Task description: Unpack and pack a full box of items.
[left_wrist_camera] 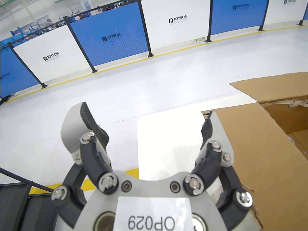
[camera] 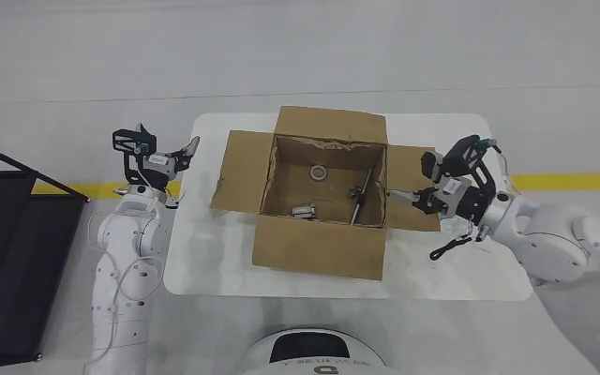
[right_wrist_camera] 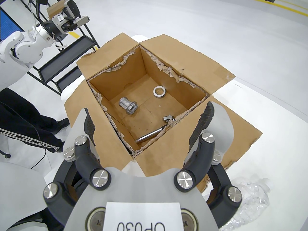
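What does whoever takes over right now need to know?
Left gripper: open, empty, at the table edge beside the box's left flap.
Right gripper: open, empty, over the right flap.
In the box: ring, flanged part, rod, small fitting at the rod's end.
Crumpled bottle lies on the table near the right gripper.
Done: flaps open.
Left: take those parts out, then repack.

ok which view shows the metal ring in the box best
The right wrist view: it looks down into the open box, and the metal ring lies unobstructed on the floor. The top view shows the ring too, from farther off. The left wrist view looks across the box's flap, the floor hidden.
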Robot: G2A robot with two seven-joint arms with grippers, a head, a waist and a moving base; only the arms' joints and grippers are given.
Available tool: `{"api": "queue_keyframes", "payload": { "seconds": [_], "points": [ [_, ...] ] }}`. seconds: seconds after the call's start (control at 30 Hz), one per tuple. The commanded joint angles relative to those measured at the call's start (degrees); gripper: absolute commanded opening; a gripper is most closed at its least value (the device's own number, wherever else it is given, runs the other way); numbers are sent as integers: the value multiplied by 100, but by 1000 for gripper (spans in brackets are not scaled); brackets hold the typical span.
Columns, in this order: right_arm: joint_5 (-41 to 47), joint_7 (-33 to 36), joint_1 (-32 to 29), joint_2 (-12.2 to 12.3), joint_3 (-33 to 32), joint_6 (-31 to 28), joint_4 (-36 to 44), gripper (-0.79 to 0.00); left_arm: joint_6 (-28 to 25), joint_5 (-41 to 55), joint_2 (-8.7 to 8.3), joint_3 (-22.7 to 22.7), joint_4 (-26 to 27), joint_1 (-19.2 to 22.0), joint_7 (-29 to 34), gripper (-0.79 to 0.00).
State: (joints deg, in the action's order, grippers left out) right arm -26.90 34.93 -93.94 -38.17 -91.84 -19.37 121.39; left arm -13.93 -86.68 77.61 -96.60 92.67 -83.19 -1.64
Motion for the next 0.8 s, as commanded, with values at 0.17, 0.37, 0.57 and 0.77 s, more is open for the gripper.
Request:
{"api": "queue_keyframes", "payload": {
  "seconds": [0.17,0.37,0.57,0.77],
  "points": [
    [-627,1620,1785,-92,1512,-287,-95,0,-2,0,0,0,0,0,0,0],
    [-695,2070,3535,-469,3121,-195,-1063,0,-2,0,0,0,0,0,0,0],
    [-718,2406,4738,-916,4380,-182,-1857,0,-2,0,0,0,0,0,0,0],
    [-1031,2792,5505,-1390,5484,-189,-2620,-105,-2,0,0,0,0,0,0,0]
  ]
}}
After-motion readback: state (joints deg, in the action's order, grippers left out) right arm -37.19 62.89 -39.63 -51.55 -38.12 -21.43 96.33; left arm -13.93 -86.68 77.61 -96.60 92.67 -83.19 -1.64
